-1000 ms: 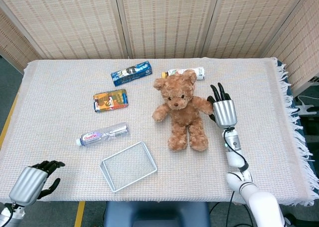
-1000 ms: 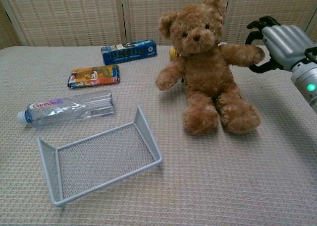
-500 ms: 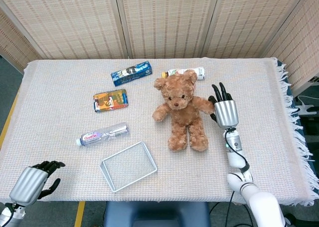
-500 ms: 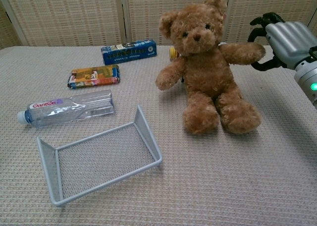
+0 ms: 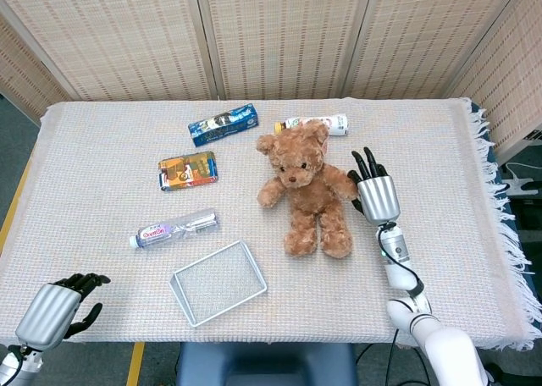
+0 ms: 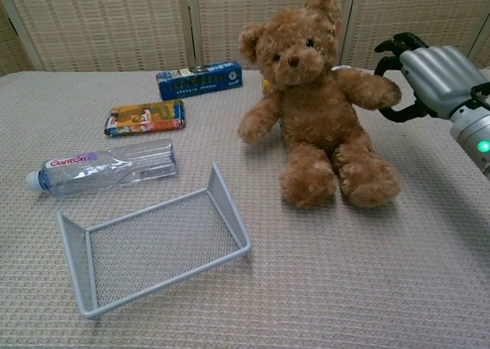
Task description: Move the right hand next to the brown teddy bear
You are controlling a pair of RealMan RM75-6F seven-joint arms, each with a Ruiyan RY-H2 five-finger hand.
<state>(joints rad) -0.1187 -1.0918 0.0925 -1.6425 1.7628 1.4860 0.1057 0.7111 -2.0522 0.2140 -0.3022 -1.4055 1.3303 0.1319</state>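
Observation:
The brown teddy bear (image 5: 305,187) sits in the middle of the table, leaning a little to its side, and shows large in the chest view (image 6: 318,112). My right hand (image 5: 375,193) stands just right of the bear, palm toward it. Its dark fingers (image 6: 392,50) are spread and lightly curved, touching the tip of the bear's outstretched arm; it holds nothing. My left hand (image 5: 56,308) hangs off the table's front left corner, fingers loosely apart and empty, and only the head view shows it.
A wire mesh tray (image 5: 218,282) lies near the front edge, and a clear water bottle (image 5: 174,228) lies left of it. An orange packet (image 5: 187,169) and a blue box (image 5: 223,124) lie further back. A small white bottle (image 5: 317,124) lies behind the bear.
My right hand has moved left against the bear's arm. The bear has shifted and tipped slightly to the left. The left hand has stayed still.

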